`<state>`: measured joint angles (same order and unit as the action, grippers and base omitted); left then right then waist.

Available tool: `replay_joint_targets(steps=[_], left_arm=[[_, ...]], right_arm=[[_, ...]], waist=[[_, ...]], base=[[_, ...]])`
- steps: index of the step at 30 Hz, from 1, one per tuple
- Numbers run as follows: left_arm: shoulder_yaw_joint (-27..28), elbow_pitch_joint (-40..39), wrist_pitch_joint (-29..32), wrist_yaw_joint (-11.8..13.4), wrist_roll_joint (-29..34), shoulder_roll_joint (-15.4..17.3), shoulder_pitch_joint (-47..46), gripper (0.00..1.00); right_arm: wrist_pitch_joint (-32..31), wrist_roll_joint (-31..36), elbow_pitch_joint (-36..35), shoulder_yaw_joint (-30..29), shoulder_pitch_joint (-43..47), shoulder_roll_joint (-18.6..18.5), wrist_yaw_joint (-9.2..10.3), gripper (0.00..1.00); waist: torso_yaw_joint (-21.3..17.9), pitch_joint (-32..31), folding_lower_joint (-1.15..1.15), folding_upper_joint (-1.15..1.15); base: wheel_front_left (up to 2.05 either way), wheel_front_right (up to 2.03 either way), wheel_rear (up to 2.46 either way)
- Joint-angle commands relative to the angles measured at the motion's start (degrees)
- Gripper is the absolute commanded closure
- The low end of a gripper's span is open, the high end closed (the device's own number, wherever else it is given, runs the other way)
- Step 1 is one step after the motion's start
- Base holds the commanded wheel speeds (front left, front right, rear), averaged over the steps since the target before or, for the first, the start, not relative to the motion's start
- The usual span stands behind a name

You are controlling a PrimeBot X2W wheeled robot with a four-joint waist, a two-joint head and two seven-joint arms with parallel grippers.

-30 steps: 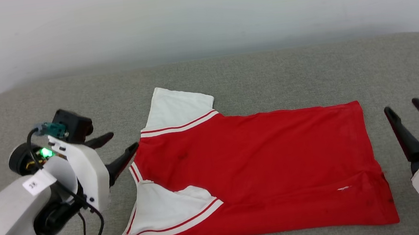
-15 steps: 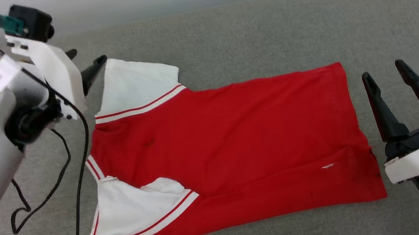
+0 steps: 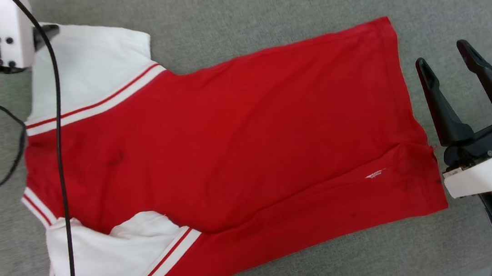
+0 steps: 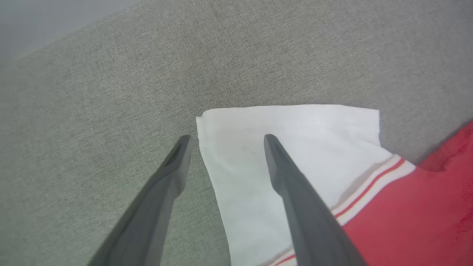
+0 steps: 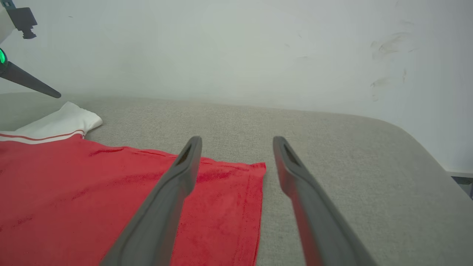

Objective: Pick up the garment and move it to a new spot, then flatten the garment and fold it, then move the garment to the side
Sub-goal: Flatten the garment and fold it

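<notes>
- Head view: the bottom edge cuts off the lower sleeve of the red jersey-style T-shirt with white sleeves and striped trim (image 3: pixel 236 134)
- A thin black cable (image 3: pixel 58 130) covers a narrow strip of the T-shirt
- A small white mark (image 3: pixel 375 173) near the hem is too small to read
- Left wrist view: a finger of the left gripper (image 4: pixel 227 138) covers part of a white sleeve
- Right wrist view: a finger of the right gripper (image 5: pixel 237 138) covers part of the red body; the left and bottom edges crop the T-shirt
</notes>
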<state>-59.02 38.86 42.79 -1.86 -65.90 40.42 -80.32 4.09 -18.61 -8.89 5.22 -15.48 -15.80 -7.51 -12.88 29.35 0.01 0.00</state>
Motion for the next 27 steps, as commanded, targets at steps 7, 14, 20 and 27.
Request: replay_joint_targets(steps=[7, 14, 20, 27], left_arm=[[-2.70, 3.24, 2.52, -0.47, 2.60, 0.01, -1.64, 0.00], [-4.54, 4.10, 5.82, -2.39, 1.62, -0.96, 1.41, 1.00], [-3.23, 4.28, 0.86, -3.10, 1.84, -1.87, 0.90, 1.00], [-3.48, 2.44, -4.87, -4.53, 3.20, -3.85, 0.31, 1.00]], right_arm=[[1.04, -0.12, 0.71, 0.82, -2.19, 0.18, 0.05, 0.00], [0.99, -0.29, 1.01, 0.41, -2.81, -0.41, 0.05, 0.00], [0.34, -0.26, 0.71, -0.84, -4.05, -1.54, 0.05, 0.00], [-5.18, -2.32, 1.86, -2.93, -8.66, -6.84, 0.05, 0.00]], waist=[[-1.14, 4.19, -0.01, 0.00], [-0.15, 4.18, -0.01, 0.00], [0.71, 2.81, -0.01, 0.00], [3.03, -0.50, -0.01, 0.00]], base=[[0.00, 0.00, 0.00], [0.00, 0.00, 0.00], [0.00, 0.00, 0.00], [0.00, 0.00, 0.00]])
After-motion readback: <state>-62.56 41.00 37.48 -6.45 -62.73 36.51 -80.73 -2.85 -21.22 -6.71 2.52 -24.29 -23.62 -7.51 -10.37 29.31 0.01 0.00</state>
